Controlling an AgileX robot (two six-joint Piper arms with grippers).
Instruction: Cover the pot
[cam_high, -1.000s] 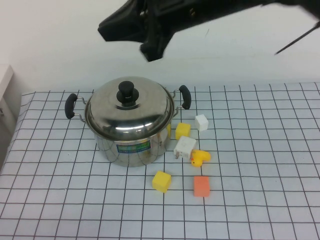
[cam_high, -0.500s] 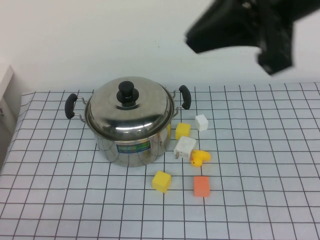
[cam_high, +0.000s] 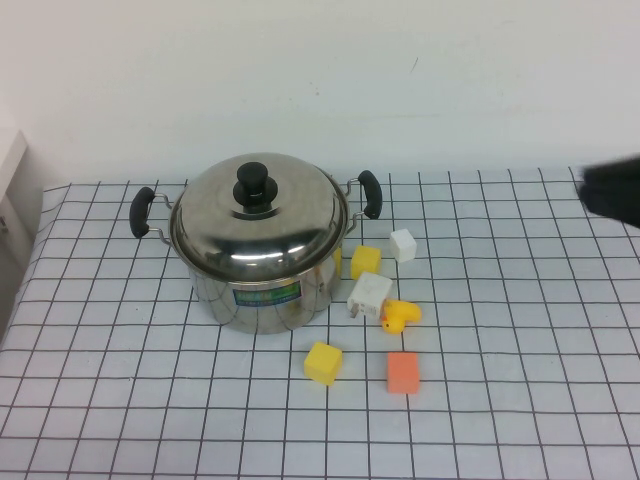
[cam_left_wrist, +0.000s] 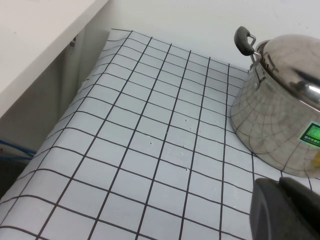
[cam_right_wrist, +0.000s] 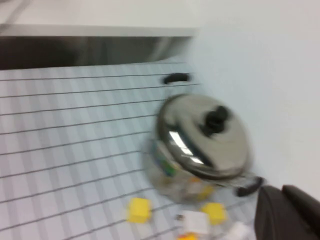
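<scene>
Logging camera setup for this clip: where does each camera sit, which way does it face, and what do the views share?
High view: raised on the robot's side, angled down at the pot with its lid on; the right gripper shows dark at the right edge.
Left wrist view: low, left of the pot; left gripper partly in frame.
Right wrist view: high, looking down at the pot; right gripper partly in frame.
Shared: the lidded pot.

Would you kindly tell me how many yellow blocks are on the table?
2. One yellow block sits right beside the pot, behind the white plug; the other yellow block lies nearer the camera, left of the orange block. None seems hidden.
</scene>
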